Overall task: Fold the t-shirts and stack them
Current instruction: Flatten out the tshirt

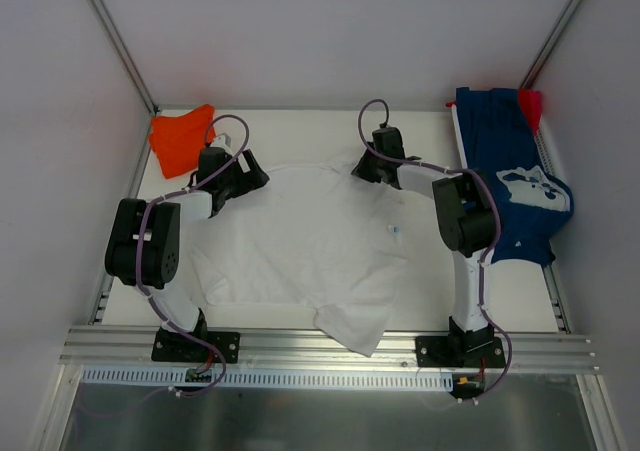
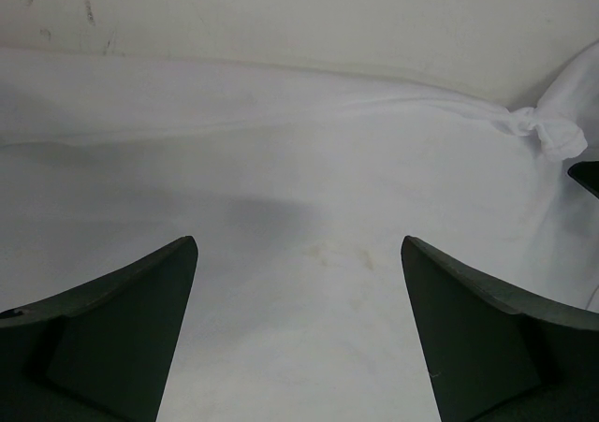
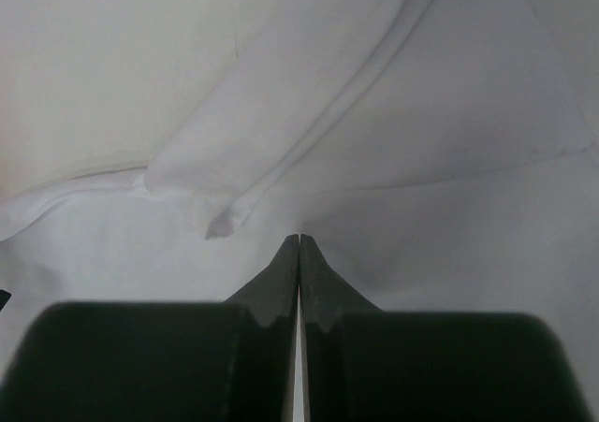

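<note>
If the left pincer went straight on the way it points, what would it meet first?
Most likely the white t-shirt: the open left pincer points at its spread cloth, nothing between. Depth is unclear.

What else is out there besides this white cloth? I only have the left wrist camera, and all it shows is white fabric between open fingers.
Observer: An orange t-shirt sits folded in the far left corner, just beyond the left gripper.
Operator: Where is the other arm?
Observer: The right gripper is shut at the far edge of the white t-shirt. I cannot tell whether it is pinching cloth.
Operator: Any more shirts waiting?
Observer: A navy t-shirt with white print lies unfolded on the far right side, with a bit of a red shirt showing at its far corner.
</note>
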Robot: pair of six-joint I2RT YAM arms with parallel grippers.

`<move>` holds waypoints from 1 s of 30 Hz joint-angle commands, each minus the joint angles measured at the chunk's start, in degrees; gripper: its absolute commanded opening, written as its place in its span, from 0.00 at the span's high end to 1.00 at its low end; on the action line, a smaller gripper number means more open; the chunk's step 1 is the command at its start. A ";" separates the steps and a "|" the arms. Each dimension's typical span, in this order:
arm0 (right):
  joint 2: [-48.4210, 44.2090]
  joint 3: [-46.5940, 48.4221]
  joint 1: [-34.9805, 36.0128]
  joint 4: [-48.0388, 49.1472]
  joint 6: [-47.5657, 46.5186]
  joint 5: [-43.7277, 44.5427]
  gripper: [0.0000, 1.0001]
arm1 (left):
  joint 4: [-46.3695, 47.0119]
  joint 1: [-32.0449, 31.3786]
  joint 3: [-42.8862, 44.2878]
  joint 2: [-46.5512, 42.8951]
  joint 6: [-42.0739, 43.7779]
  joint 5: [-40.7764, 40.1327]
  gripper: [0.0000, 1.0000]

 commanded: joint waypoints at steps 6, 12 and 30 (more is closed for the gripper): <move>1.11 7.77 1.34 0.18 -0.16 -0.21 1.00 | 1.75 0.40 -0.37 -1.18 1.21 0.81 0.08; 7.61 17.34 1.51 -2.55 0.10 -0.82 1.00 | 1.92 0.40 -0.89 -1.53 1.29 0.64 0.08; -4.67 3.05 1.51 3.25 -2.27 2.34 1.00 | 3.95 0.40 -2.30 -2.41 1.03 0.20 0.08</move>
